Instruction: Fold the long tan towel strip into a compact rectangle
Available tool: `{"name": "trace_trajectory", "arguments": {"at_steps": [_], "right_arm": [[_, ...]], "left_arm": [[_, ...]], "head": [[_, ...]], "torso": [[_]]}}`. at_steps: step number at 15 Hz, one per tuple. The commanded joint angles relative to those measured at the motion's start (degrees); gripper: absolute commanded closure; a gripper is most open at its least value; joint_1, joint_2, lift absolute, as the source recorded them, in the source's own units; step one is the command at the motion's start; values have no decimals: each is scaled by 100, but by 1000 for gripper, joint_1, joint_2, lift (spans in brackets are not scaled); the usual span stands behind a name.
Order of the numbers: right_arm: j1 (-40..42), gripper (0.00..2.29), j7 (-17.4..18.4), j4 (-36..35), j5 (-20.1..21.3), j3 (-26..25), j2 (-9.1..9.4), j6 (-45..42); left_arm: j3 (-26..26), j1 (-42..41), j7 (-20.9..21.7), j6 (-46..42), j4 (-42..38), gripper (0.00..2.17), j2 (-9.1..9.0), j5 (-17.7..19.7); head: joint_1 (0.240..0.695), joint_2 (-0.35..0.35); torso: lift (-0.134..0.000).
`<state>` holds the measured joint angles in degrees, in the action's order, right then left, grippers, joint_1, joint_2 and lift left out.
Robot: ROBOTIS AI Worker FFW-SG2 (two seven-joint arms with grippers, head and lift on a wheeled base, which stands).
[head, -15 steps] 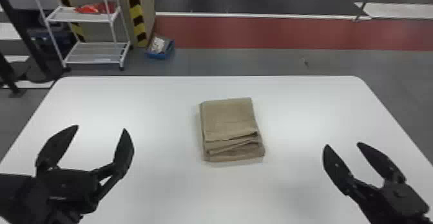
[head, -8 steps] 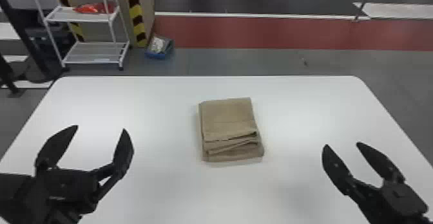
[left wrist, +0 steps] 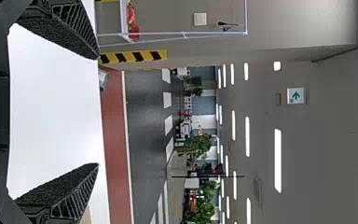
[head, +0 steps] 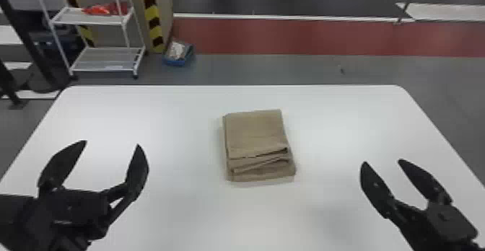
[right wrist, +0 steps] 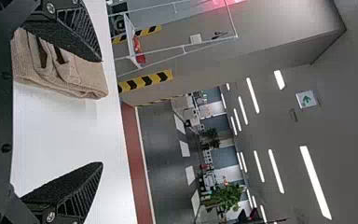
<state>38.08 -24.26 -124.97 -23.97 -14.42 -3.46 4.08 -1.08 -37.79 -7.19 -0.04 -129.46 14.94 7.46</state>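
Note:
The tan towel (head: 256,135) lies folded in a compact, layered block near the middle of the white table, its stacked fold edges facing the near side. To its left stands my left gripper (head: 112,142), open and apart from the towel. My right gripper (head: 381,161) is open to the towel's right, also not touching it. In the left wrist view, my left gripper (left wrist: 98,111) has its two fingers wide apart with nothing between them. In the right wrist view, the towel (right wrist: 65,77) shows beyond one finger of my right gripper (right wrist: 102,112), which holds nothing.
The white table (head: 180,210) has rounded far corners. Beyond it on the floor stand a white wire shelf (head: 104,59) with red items and a small blue bin (head: 178,53), beside a post with yellow and black stripes.

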Motion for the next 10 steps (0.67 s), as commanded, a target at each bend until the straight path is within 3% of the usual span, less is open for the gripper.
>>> {"name": "trace_trajectory", "arguments": {"at_steps": [1, 10], "right_arm": [[-11, 97, 0, 16, 6, 1, 4, 10], [-11, 97, 0, 34, -2, -8, 4, -7]], "left_arm": [[2, -1, 8, 0, 0, 66, 0, 1], [2, -1, 34, 0, 0, 66, 0, 28]], "head": [[695, -38], [695, -38]], "torso": [[-128], [-128]]}}
